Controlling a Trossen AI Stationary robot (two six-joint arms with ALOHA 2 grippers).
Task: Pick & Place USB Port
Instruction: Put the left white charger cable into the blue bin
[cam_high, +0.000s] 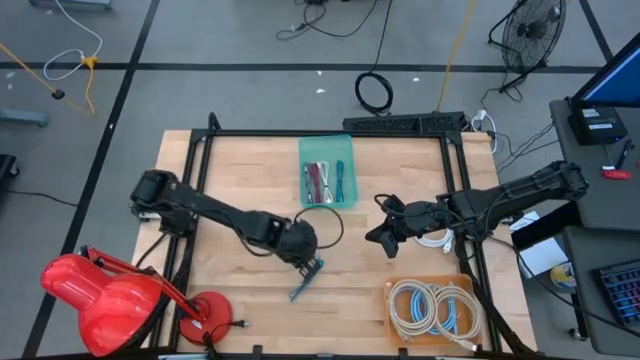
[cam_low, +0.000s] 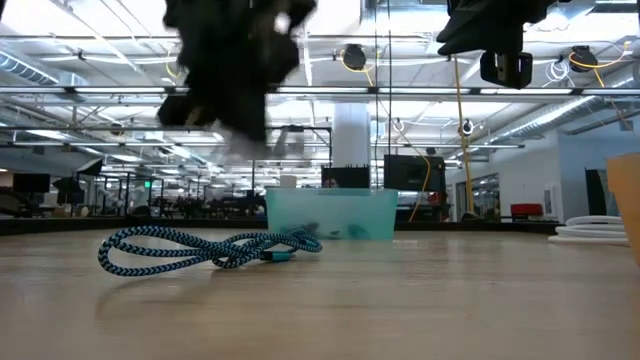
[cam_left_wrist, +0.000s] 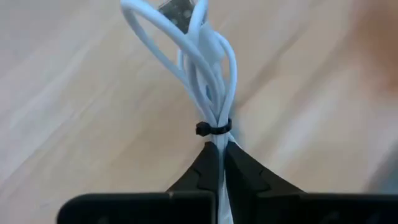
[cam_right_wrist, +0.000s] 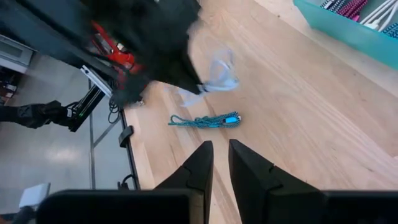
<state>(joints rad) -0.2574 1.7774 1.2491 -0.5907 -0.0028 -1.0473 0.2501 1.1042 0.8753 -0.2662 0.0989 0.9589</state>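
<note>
My left end effector (cam_left_wrist: 219, 163) is closed on a bundled white USB cable (cam_left_wrist: 202, 62). The fingers (cam_left_wrist: 245, 171) pinch the bundle just below its black tie (cam_left_wrist: 213, 129), and the loops and the metal plug stand out beyond the fingertips, clear of the wooden table (cam_high: 250, 290). In the high view this left end effector (cam_high: 308, 262) sits over the middle of the table.

A teal braided cable (cam_high: 306, 279) lies loose on the table just beside the left end effector, on the side nearer the table's front edge. In the low view the same cable (cam_low: 205, 248) rests flat on the surface, with the arm raised above it.

The teal bin (cam_high: 327, 150) holding several cables is beyond the left end effector, toward the far edge of the table. An orange tray (cam_high: 388, 310) with coiled cables (cam_high: 433, 307) is near the front right corner.

My right end effector (cam_high: 381, 240) hangs to the right of the left one, above the table; its fingers (cam_right_wrist: 249, 168) stand slightly apart and hold nothing.
</note>
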